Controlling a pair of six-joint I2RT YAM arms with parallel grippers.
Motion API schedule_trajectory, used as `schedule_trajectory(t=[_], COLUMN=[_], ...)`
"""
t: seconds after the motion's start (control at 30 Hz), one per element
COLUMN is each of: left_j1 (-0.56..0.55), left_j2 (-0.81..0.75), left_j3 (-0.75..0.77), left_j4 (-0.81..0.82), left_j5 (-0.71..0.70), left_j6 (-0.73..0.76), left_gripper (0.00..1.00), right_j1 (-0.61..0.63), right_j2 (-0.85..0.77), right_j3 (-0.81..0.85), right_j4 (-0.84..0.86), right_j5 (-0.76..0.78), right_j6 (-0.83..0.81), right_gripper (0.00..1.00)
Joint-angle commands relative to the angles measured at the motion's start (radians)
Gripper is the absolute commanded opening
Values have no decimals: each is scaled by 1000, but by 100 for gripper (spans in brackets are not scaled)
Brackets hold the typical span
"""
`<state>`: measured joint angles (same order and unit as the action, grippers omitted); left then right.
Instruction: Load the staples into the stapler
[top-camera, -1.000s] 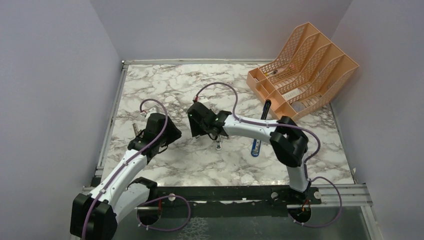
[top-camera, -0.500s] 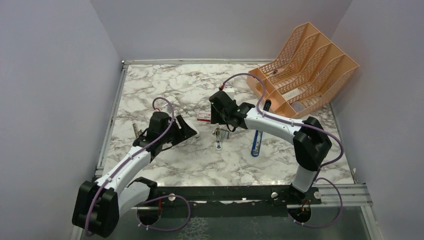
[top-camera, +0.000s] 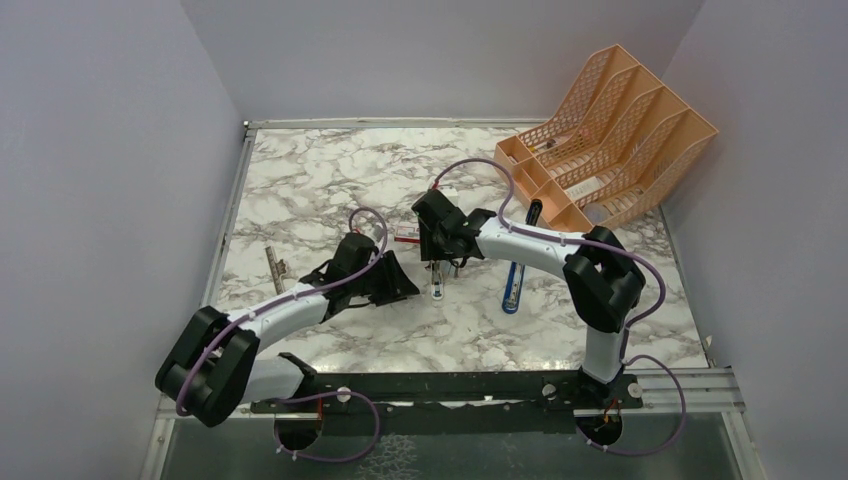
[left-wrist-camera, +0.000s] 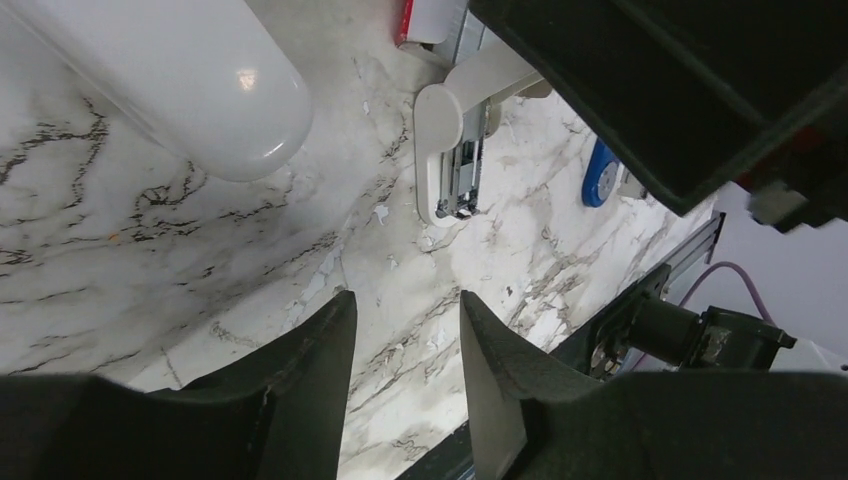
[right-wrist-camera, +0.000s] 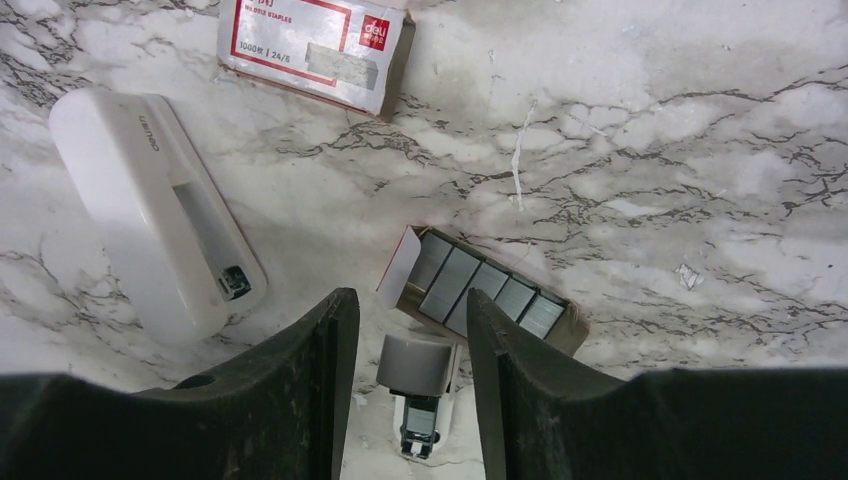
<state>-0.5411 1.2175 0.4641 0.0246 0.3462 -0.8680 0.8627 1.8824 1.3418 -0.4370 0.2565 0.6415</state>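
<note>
Right wrist view, right claw (right-wrist-camera: 408, 302) parted, empty, over stapler (right-wrist-camera: 418, 385), left claw (left-wrist-camera: 405, 302) parted, empty

left wrist view: stapler (left-wrist-camera: 437, 140) far end hidden behind right arm (left-wrist-camera: 660, 90); red-and-white box (left-wrist-camera: 428, 20) cut by top edge.

A white marble-patterned table (top-camera: 330, 170) with grey veining is noted. An orange mesh file organiser (top-camera: 610, 130) is placed at its far right corner, tilted back, with small items lodged in the compartments. A blue-and-black tool (top-camera: 513, 290) is laid lengthwise just in front of the organiser, black end towards it. A red-and-white cardboard box (right-wrist-camera: 312, 50) is found lying flat, printed face up. Near it, a white oblong casing (right-wrist-camera: 120, 190) with a rectangular window is recorded, apart from the box.
</note>
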Motion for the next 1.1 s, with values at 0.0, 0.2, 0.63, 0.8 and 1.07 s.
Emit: schedule_trajectory(t=[0.0, 0.2, 0.63, 0.8, 1.07], left_j1=[-42, -113, -156, -162, -171], left_j2=[62, 105, 202, 232, 267], left_j3=[4, 22, 17, 6, 14], left_j4=[74, 91, 189, 250, 240], left_j5=[-52, -153, -192, -166, -168], left_j6=[-24, -14, -11, -16, -13], left_gripper=[42, 37, 29, 29, 15], right_j1=[-2, -2, 16, 21, 23], right_j2=[0, -16, -42, -66, -91], right_j3=[35, 8, -21, -46, -69], right_j4=[-49, -57, -42, -32, -13], right_j5=[-34, -63, -103, -118, -142], right_j6=[-1, 26, 56, 67, 78], right_gripper=[46, 41, 34, 34, 31])
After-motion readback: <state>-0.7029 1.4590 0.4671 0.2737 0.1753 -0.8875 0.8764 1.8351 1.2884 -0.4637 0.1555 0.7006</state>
